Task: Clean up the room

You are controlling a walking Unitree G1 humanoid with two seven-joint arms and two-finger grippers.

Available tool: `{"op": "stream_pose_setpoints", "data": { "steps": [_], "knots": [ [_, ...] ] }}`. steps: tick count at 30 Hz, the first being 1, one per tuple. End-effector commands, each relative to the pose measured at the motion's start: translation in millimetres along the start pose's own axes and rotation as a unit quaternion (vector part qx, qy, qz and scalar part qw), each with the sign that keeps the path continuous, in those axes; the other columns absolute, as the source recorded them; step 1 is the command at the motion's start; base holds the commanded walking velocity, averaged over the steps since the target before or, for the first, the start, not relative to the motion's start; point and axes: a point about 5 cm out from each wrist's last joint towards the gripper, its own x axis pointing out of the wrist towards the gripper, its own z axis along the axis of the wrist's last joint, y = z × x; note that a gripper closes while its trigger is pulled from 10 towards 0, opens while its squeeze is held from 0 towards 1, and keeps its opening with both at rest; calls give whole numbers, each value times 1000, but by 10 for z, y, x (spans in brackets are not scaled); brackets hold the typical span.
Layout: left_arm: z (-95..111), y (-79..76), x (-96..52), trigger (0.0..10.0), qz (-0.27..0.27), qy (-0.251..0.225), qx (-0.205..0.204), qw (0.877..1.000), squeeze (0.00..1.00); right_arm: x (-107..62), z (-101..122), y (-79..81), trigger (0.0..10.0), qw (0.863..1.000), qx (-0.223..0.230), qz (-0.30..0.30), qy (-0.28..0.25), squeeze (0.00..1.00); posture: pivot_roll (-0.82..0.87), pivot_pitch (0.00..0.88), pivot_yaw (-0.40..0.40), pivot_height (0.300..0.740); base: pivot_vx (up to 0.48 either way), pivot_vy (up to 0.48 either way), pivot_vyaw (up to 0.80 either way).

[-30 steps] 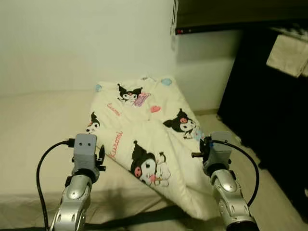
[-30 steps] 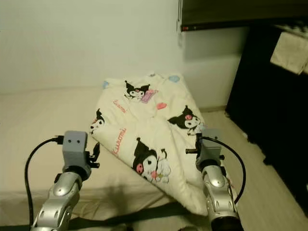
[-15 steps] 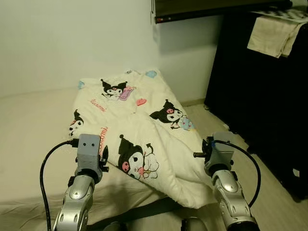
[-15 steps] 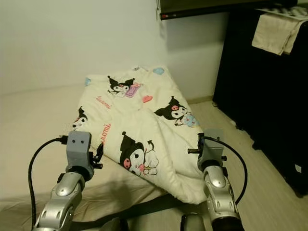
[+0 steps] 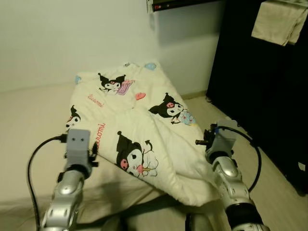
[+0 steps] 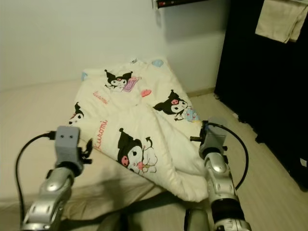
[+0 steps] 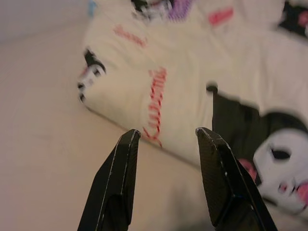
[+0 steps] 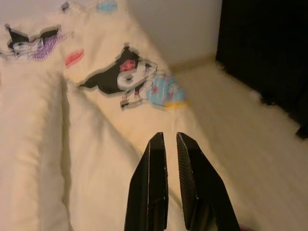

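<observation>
Bed (image 5: 29,144) w/ plain cream sheet takes up the robot's left and centre; pale wall behind it. On the bed lies a big cream comforter (image 5: 144,125) printed w/ black-eared cartoon characters, pink hearts and red script. It's bunched into a long folded mass, long axis running from the far end near the wall, diagonally toward the robot and to its right; the near-right end hangs over the bed edge toward the wood floor (image 5: 260,168). A fold ridge runs along the same diagonal. Dark tall cabinet (image 5: 260,72) stands on the right, apart from the bed, w/ a beige cloth (image 5: 279,21) draped over its top. Left gripper (image 7: 166,139) is raised over the sheet just beside the comforter's left edge, near the red script; fingers spread wide apart, nothing between them, not touching the fabric as far as can be seen. Right gripper (image 8: 170,144) is held above the comforter's right side, near the overhanging part, pointing toward a printed character and the floor beyond; its fingers (image 8: 154,187) are nearly together w/ only a thin slit, holding nothing.
</observation>
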Motion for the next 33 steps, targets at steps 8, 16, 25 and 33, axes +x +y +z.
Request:
{"op": "stream_pose_setpoints", "data": {
  "steps": [8,16,25,33],
  "knots": [
    [262,263,5,10000,5,-31,15,999,0,208,214,-91,10000,1000,10,18,-6,0,36,301,80,570,0,0,0],
    [526,389,-81,10000,10,-73,-1,997,0,324,371,-137,10000,998,38,36,-22,0,86,345,63,570,0,0,0],
    [887,311,-291,10000,-71,-123,-18,990,0,408,404,-90,10000,982,169,81,-9,1000,194,377,59,570,0,0,0],
    [912,-154,-764,10000,-325,-87,-10,942,0,372,220,-49,10000,982,152,102,39,1000,257,404,66,570,0,0,0]
  ]
}}
